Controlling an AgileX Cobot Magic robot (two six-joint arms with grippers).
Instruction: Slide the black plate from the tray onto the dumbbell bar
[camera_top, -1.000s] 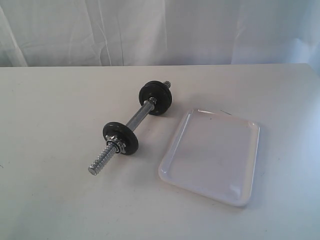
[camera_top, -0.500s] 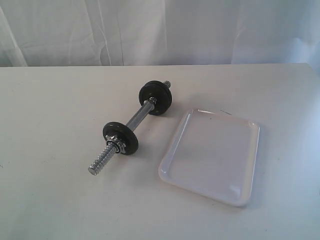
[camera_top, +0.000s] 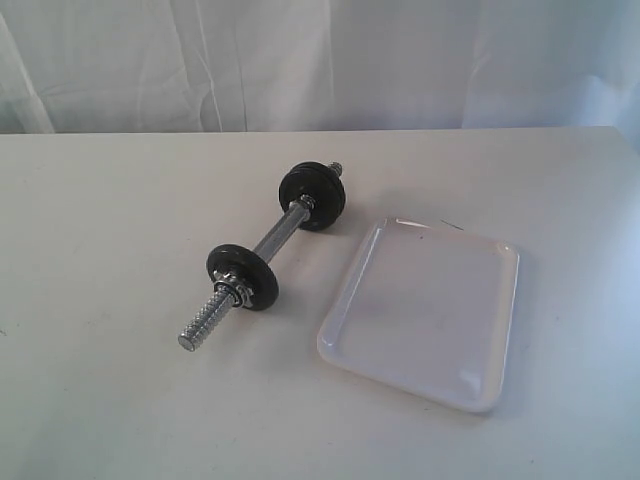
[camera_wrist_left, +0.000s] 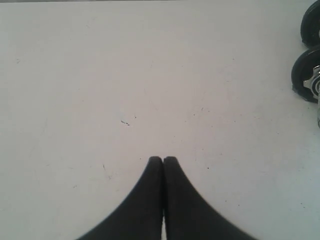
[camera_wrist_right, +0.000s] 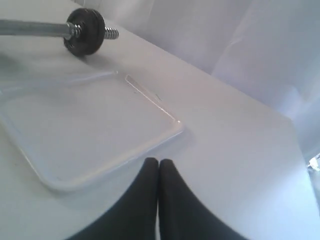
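The dumbbell bar (camera_top: 272, 235) lies slantwise on the white table, its chrome threaded end (camera_top: 200, 330) pointing toward the front. A thin black disc with a metal nut (camera_top: 243, 277) sits near that end. At the bar's far end a thicker black disc, which looks like the black plate (camera_top: 314, 196), sits on the rod. The white tray (camera_top: 420, 310) lies to the right of the bar with nothing in it. My left gripper (camera_wrist_left: 163, 159) is shut over bare table, with the discs (camera_wrist_left: 306, 82) off to one side. Beside the tray's corner (camera_wrist_right: 172, 131) my right gripper (camera_wrist_right: 158, 161) is shut on nothing. Neither gripper shows in the exterior view.
A white curtain (camera_top: 320, 60) hangs behind the table's back edge. The table's right edge (camera_wrist_right: 295, 125) runs close to the right gripper.
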